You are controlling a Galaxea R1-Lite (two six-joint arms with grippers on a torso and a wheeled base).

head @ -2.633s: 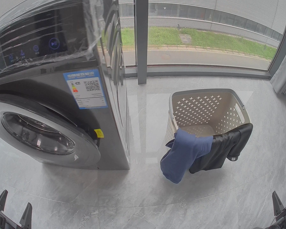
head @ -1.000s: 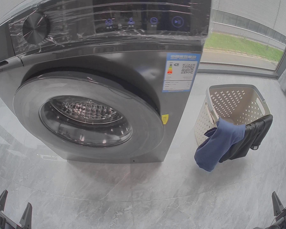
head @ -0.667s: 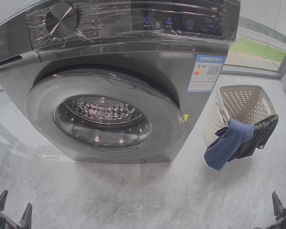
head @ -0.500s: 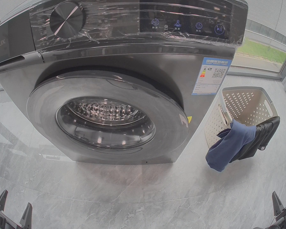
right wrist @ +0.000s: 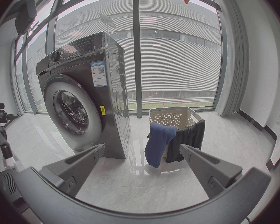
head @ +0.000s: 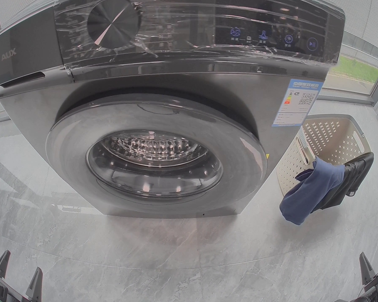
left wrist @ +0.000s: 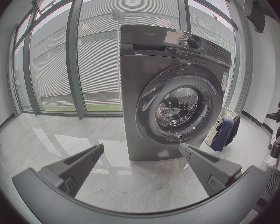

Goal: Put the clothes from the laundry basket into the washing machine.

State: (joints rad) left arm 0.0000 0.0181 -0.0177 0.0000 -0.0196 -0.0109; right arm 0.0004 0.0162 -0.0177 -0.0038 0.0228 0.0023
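Beside washing machine [head: 164, 105]: laundry basket [head: 336, 133], clothes [head: 311, 191] draped over rim.
Left gripper [left wrist: 140, 146]: spread, empty.
Right gripper [right wrist: 141, 147]: spread, empty.

The head view is swinging round to face the washing machine [head: 164, 84] squarely, its door [head: 155, 164] drifting toward the middle and the laundry basket [head: 336, 116] sliding rightward in view — the camera is moving, not the things.

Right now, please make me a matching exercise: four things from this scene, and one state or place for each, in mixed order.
1. door
2. basket
3. blue cloth
4. left hand

a. open, empty
b. shut
c. draped over the basket
d. on the floor, right of the washer

Pairs: 1-b, 2-d, 3-c, 4-a
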